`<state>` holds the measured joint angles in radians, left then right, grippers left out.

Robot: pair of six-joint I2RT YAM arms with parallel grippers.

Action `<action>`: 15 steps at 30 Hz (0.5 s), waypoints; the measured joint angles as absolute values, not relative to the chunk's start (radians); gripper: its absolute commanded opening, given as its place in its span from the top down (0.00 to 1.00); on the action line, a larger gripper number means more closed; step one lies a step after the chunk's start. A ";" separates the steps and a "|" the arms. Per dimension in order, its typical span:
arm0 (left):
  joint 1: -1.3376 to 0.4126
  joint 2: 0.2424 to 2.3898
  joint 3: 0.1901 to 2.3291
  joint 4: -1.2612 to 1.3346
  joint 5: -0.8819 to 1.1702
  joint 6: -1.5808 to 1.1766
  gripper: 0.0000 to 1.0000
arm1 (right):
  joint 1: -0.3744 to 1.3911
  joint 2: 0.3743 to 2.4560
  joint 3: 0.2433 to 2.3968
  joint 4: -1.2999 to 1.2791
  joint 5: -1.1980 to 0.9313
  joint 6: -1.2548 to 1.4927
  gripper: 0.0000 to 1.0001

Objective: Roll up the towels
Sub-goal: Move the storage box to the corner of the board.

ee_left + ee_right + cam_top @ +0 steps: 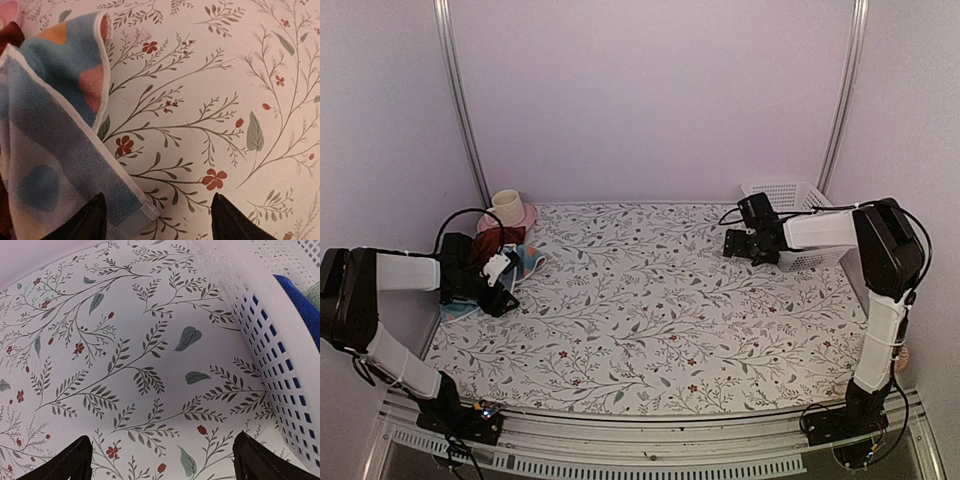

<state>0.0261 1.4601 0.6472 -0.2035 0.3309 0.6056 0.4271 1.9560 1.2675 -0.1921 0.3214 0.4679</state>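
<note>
The light-blue towel [55, 125] with teal and pinkish patches lies crumpled at the table's left edge [525, 262]. The dark maroon towel [494, 241] is bunched just behind it, and only slivers of it [9, 37] show in the left wrist view. My left gripper [157, 220] is open, low over the light-blue towel's near corner [145, 210]. One finger [85, 222] is over the cloth and the other [235, 222] over the bare covering. My right gripper [167, 462] hangs open over the floral covering beside the basket, far from both towels [735, 245].
A white perforated basket [790, 215] stands at the back right, with a blue cloth [300, 300] inside it. A cream cup [506, 205] rests on a pink plate [525, 216] at the back left, behind the towels. The floral covering [660, 310] spans the table.
</note>
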 measured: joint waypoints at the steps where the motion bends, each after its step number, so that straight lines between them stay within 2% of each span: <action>1: 0.026 1.460 0.647 -0.203 0.331 0.606 0.28 | 0.416 1.971 1.283 -0.199 0.321 0.460 0.01; 15: 0.026 1.460 0.646 -0.200 0.333 0.606 0.28 | 0.351 2.135 1.522 -0.258 0.358 0.396 0.01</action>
